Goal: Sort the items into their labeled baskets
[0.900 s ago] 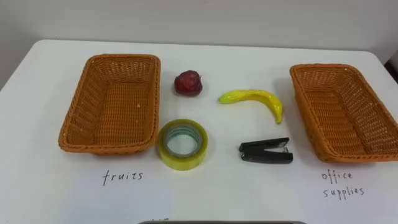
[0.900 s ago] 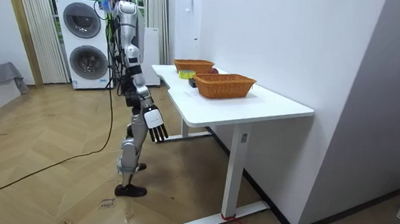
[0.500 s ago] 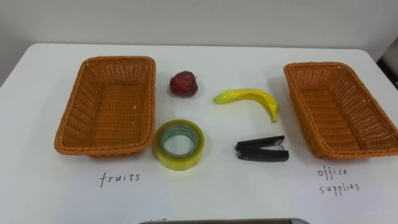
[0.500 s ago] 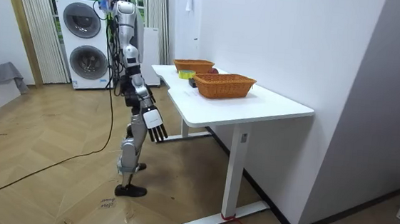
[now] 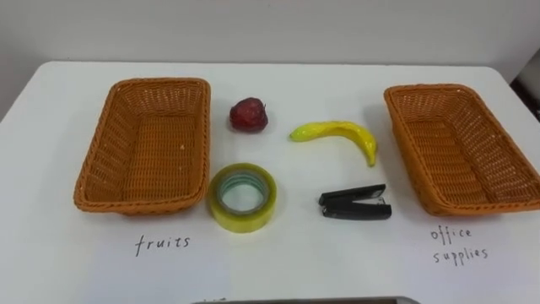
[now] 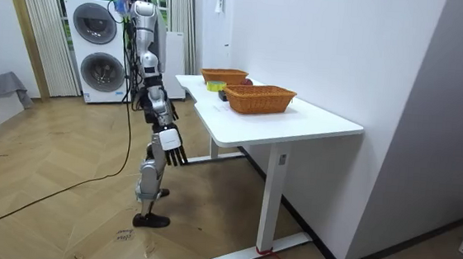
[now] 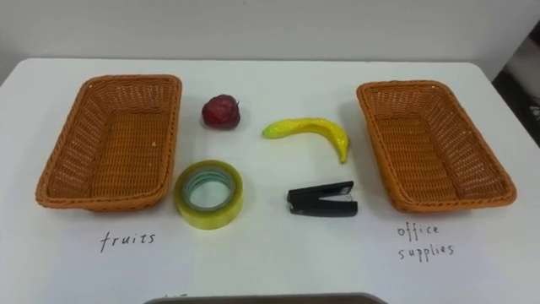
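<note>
Fruit and office supplies lay loose on the white table [image 5: 295, 262], all of them in the strip between two wicker baskets. The apple [image 5: 248, 114], dark red, sat toward the far side, just beside the left basket [image 5: 105, 160] but apart from its rim. The banana [image 5: 337, 133] lay to the apple's right, curved, its tip pointing down toward the stapler [image 5: 355, 203]. The stapler, black and open, lay flat nearer the robot, near the right basket [image 5: 460, 152] without touching it. The tape [image 5: 242, 196], a yellowish roll lying flat with its hole up, sat by the near right corner of the left basket, very close to the rim; whether it touched could not be told. Both baskets were empty, and a handwritten label [image 5: 164, 242] was on the tabletop in front of each. In the room view the robot stood upright at the table's long edge, with two stacked washing machines [image 6: 97, 49] behind it. Its right hand [image 6: 173, 149] hung at its side below the tabletop, fingers straight and slightly spread, pointing at the floor, holding nothing.
</note>
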{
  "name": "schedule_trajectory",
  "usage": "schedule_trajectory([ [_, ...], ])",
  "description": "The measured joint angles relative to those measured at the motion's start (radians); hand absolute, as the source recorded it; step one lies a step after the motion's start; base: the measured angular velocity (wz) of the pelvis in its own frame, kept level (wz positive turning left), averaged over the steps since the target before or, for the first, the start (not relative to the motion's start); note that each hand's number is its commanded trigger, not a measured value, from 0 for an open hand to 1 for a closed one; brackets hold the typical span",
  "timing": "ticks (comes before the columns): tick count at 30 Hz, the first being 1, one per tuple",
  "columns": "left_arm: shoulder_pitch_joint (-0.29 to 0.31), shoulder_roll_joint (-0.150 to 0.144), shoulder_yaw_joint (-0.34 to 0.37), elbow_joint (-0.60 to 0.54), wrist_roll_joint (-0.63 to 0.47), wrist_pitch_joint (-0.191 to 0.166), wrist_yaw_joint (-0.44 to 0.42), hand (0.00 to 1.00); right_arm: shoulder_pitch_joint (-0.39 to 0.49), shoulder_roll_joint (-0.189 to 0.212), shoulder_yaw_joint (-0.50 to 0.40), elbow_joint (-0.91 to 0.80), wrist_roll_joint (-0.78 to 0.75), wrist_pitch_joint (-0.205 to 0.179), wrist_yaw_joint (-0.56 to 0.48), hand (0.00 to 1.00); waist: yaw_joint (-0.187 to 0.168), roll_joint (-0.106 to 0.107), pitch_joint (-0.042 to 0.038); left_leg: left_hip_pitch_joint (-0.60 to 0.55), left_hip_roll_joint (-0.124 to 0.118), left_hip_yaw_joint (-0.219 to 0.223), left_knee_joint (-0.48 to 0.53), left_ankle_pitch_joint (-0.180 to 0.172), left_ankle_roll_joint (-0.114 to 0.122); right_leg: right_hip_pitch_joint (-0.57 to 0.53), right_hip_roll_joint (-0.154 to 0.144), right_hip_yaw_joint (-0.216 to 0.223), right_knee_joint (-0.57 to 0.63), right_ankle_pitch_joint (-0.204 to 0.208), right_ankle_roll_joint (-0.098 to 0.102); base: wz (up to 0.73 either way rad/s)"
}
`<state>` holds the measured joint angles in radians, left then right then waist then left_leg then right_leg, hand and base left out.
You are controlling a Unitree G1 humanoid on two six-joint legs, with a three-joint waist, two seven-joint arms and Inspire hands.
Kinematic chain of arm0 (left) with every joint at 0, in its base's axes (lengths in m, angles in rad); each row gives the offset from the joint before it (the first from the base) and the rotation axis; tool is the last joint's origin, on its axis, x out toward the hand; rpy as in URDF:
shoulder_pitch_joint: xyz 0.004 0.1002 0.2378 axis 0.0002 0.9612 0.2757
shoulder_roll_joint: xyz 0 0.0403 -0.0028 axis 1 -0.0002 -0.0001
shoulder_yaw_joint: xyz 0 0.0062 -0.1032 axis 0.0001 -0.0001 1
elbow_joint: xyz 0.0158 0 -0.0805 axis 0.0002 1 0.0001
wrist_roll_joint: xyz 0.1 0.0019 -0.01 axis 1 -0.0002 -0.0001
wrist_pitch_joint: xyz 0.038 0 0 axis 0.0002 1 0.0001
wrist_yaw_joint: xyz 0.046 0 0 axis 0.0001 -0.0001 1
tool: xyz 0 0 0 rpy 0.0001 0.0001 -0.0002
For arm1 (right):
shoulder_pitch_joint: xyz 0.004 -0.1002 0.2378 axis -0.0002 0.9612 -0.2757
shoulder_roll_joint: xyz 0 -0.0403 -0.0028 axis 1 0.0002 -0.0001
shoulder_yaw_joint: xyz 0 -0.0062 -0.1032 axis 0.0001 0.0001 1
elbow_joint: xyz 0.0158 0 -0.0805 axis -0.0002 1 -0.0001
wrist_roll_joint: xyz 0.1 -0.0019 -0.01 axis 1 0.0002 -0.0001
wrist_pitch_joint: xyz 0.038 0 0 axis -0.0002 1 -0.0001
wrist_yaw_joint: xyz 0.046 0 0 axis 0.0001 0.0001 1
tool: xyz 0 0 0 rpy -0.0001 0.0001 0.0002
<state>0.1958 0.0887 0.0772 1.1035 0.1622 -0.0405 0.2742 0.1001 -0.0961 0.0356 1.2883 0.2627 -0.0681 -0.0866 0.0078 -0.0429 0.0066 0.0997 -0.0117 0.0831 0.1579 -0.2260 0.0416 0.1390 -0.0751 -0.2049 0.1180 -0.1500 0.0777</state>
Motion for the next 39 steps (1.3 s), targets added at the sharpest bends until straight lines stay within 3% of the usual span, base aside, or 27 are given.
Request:
schedule_trajectory([
  [4,0.005,0.002,0.028,0.008,0.003,0.000,0.000,0.00,0.034,0.000,-0.079,0.001,0.090,0.008,-0.028,0.00,-0.012,-0.008,-0.0043,0.005,0.000,0.005,0.001,0.000,0.000,0.001,0.000,0.011,0.000,0.000,0.000,-0.04],
  [12,0.029,0.008,0.044,0.008,0.004,0.016,0.000,0.00,0.054,-0.004,-0.263,-0.035,0.183,0.027,-0.135,0.00,-0.061,-0.015,-0.0045,0.017,0.001,0.024,-0.011,0.000,0.000,0.001,0.001,0.022,0.002,0.000,0.000,-0.08],
  [17,0.036,0.018,0.112,0.007,0.005,0.009,0.006,0.00,0.074,-0.010,-0.409,-0.202,0.263,0.007,-0.276,0.00,-0.086,-0.013,-0.0047,0.025,0.002,0.035,-0.013,0.000,0.000,-0.002,0.003,0.038,0.002,0.000,-0.001,-0.09],
  [21,0.036,0.024,0.117,0.007,0.008,0.007,0.023,0.00,0.076,-0.017,-0.432,-0.269,0.276,-0.007,-0.361,0.00,-0.088,-0.017,-0.0043,0.031,0.004,0.039,-0.015,0.000,0.000,-0.003,0.004,0.039,0.014,0.000,-0.001,-0.03],
  [24,0.039,0.027,0.116,-0.005,0.007,0.006,0.024,0.00,0.077,-0.016,-0.452,-0.378,0.273,-0.012,-0.436,0.00,-0.092,-0.015,-0.0056,0.027,0.006,0.049,-0.023,0.000,0.000,-0.015,0.004,0.040,0.018,0.000,-0.001,-0.10],
  [25,0.043,0.030,0.114,-0.007,0.007,0.006,0.029,0.00,0.076,-0.017,-0.453,-0.419,0.262,-0.020,-0.474,0.00,-0.092,-0.019,-0.0101,0.027,0.005,0.049,-0.023,0.000,0.000,-0.016,0.004,0.041,0.019,0.000,-0.001,-0.05],
  [30,0.047,0.033,0.105,-0.025,0.007,0.008,0.030,0.00,0.079,-0.020,-0.452,-0.663,0.198,-0.034,-0.614,0.00,-0.091,-0.019,-0.0094,0.027,0.005,0.053,-0.023,0.000,0.000,-0.021,0.005,0.053,0.019,0.000,-0.001,-0.05],
  [35,0.056,0.039,0.092,-0.040,0.008,0.015,0.029,0.00,0.078,-0.028,-0.451,-1.013,-0.039,-0.051,-0.769,0.00,-0.090,-0.018,-0.0112,0.008,0.007,0.053,-0.021,0.001,-0.001,-0.043,0.006,0.038,0.026,0.000,-0.001,0.00],
  [39,0.075,0.041,0.081,-0.071,0.007,0.018,0.029,0.00,0.084,-0.040,-0.450,-1.165,-0.114,-0.066,-0.823,0.00,-0.084,-0.025,-0.0128,0.007,0.007,0.050,-0.022,0.001,-0.001,-0.042,0.007,0.038,0.026,0.000,-0.001,0.03],
])
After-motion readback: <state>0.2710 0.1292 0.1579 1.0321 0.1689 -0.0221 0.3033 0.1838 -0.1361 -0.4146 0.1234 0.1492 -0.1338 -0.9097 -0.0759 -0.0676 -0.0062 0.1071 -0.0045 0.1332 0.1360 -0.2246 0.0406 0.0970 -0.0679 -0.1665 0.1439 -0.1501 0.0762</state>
